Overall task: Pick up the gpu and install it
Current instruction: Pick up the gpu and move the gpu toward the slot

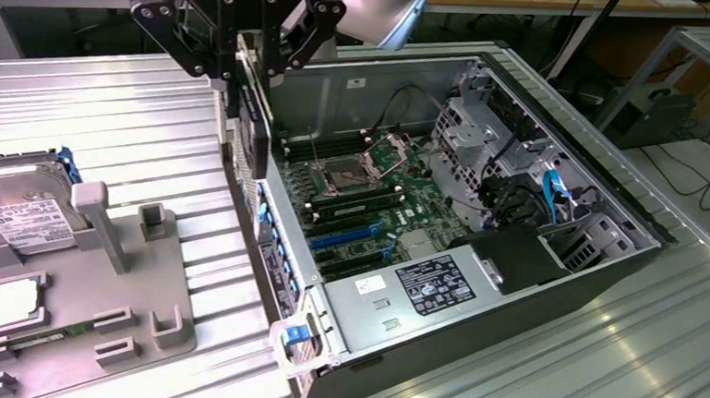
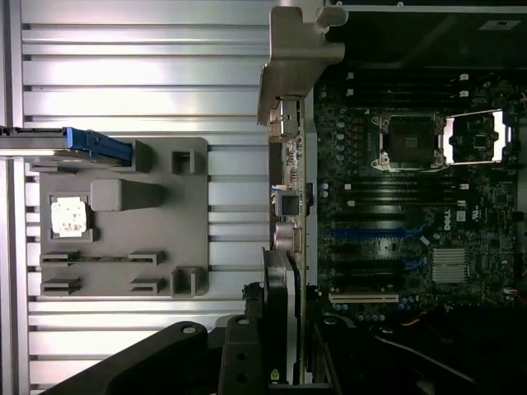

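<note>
Jaws closed on one gpu [image 1: 255, 133], held on edge by the gripper [image 1: 255, 59] above one open case [image 1: 494, 342], at its wall on the exterior view's left. Beside it, one grey fixture [image 1: 140, 278] carries one hard drive [image 1: 14, 215] and one chip [image 1: 12, 301].

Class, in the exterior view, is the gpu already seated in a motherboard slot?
No, the gpu hangs edge-on in the gripper at the edge of the case, clear of the motherboard.

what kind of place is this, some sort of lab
Probably a robotics lab bench for PC assembly: an open computer case sits on a ribbed metal table, a grey fixture holds a hard drive, and the gripper grips the gpu over the case's edge.
</note>
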Controlling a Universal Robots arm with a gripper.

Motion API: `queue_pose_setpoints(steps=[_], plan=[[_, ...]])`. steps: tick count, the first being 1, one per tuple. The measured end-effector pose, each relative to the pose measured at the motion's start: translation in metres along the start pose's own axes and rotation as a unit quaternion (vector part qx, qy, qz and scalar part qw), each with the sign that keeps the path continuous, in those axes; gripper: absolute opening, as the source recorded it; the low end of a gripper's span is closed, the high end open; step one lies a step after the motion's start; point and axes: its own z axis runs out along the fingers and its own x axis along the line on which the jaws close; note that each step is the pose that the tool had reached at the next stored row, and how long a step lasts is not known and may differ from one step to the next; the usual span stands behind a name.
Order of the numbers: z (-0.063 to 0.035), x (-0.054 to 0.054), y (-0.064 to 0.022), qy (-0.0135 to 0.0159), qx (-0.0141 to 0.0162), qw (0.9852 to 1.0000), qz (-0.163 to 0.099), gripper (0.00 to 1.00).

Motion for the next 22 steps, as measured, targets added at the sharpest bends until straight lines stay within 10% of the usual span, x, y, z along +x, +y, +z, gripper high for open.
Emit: queue_pose_setpoints(steps=[22], plan=[[0.0006,-0.031,0.0001,0.0,0.0,1.0,0.0,0.28]])
